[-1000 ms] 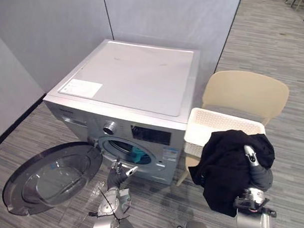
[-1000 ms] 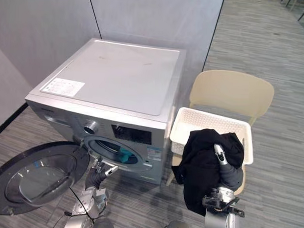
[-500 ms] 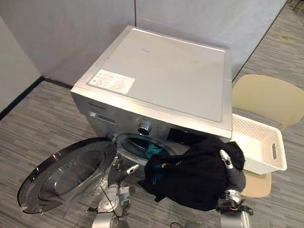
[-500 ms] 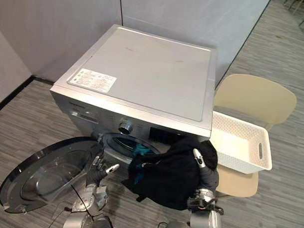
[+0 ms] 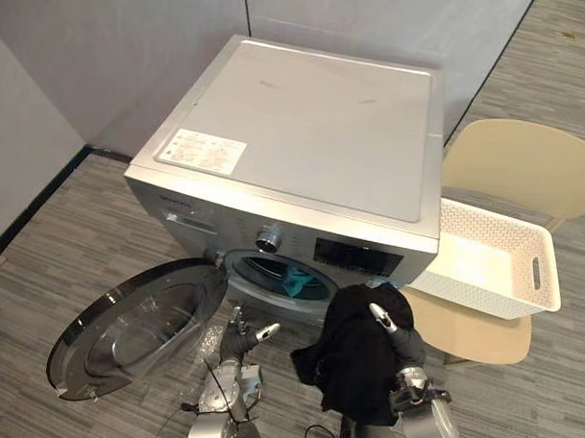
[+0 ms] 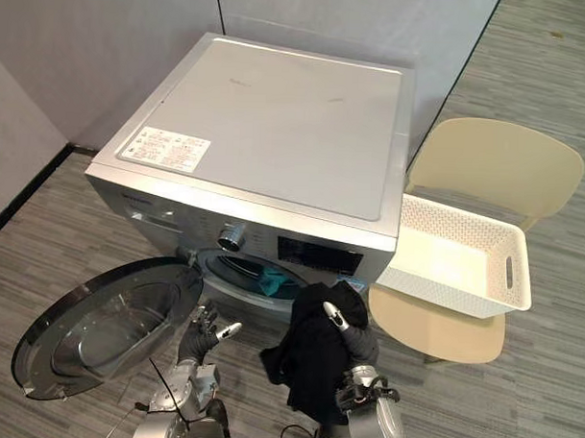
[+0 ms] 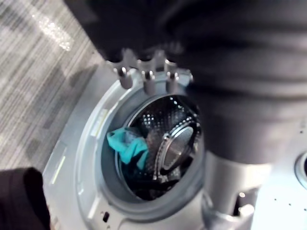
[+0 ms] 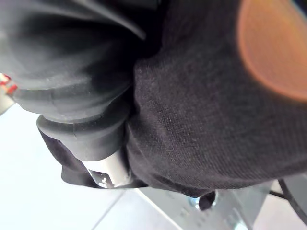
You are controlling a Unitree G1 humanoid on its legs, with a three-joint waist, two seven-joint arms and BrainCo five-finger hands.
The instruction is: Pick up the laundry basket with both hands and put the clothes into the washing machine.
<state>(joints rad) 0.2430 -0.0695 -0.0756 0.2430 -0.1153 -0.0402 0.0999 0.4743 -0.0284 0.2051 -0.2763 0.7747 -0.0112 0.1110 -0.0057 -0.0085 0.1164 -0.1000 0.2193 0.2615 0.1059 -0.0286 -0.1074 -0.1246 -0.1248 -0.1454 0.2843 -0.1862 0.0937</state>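
Grey striped flooring surrounds the washing machine, whose round door hangs open. You are in the loading step. The black garment drapes over your right hand just in front of the machine's drum; you cannot tell how that hand grips it. Your left hand hovers before the drum with its fingers relaxed and empty. The laundry basket sits on the chair beside the machine. Next, push the garment through the opening, next to the teal cloth.

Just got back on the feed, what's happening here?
The right hand carries a black garment, draped over it, in front of the washing machine beside the open drum. The left hand hangs open near the door. A teal cloth lies in the drum. The white basket sits empty on the beige chair.
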